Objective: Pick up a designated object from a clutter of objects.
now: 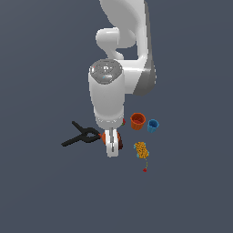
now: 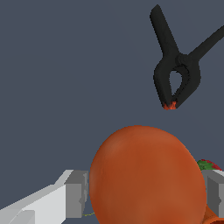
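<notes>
The orange-red ball (image 2: 146, 175) fills the wrist view, smooth and round. It sits between my two grey fingers (image 2: 78, 192), which press against its sides. In the exterior view only slivers of the ball (image 1: 120, 141) show beside my gripper (image 1: 111, 148), which points straight down. The gripper (image 2: 146, 199) is shut on the ball. I cannot tell whether the ball rests on the floor or is lifted. The black clamp (image 1: 79, 135) lies just to the exterior view's left of the gripper and also shows in the wrist view (image 2: 177, 74).
An orange cup (image 1: 138, 121) and a blue cup (image 1: 153, 125) stand to the exterior view's right of the gripper. A yellow chain bundle (image 1: 141, 149) and a tiny red strawberry (image 1: 145, 170) lie nearby. A small red and green item (image 2: 209, 165) peeks out behind the ball. The brown brick is partly hidden.
</notes>
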`<action>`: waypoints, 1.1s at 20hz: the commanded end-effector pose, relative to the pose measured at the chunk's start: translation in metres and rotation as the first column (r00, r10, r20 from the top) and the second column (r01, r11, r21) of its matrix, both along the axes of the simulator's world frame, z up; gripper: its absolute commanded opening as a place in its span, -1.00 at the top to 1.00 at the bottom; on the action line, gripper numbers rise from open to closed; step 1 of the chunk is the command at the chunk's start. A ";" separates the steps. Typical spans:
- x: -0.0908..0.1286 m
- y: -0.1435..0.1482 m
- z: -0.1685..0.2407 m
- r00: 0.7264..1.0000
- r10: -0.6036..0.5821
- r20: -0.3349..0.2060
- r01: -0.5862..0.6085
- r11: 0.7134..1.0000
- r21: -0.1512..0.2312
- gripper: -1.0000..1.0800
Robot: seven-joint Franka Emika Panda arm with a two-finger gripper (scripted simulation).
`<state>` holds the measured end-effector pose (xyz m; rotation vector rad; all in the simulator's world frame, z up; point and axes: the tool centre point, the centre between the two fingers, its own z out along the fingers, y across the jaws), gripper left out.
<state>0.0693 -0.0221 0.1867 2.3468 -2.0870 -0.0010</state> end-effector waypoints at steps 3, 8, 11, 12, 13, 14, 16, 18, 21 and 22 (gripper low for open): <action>-0.002 0.041 0.043 1.000 -0.001 0.002 0.001 1.000 -0.002 1.00; -0.003 0.085 0.090 1.000 -0.001 0.002 0.001 1.000 -0.003 1.00; -0.004 0.112 0.117 1.000 -0.001 0.002 0.001 1.000 -0.003 1.00; -0.004 0.121 0.126 1.000 -0.001 0.002 0.001 1.000 -0.003 1.00; -0.004 0.130 0.135 1.000 -0.001 0.002 0.001 1.000 -0.003 1.00; -0.005 0.139 0.144 1.000 -0.001 0.002 0.001 1.000 -0.003 1.00; -0.005 0.156 0.162 1.000 -0.001 0.002 0.001 1.000 -0.003 1.00; -0.005 0.173 0.179 1.000 -0.001 0.002 0.001 1.000 -0.002 1.00; -0.004 0.195 0.202 1.000 -0.001 0.002 0.001 1.000 -0.002 1.00; -0.004 0.202 0.208 1.000 -0.001 0.001 0.001 1.000 -0.001 1.00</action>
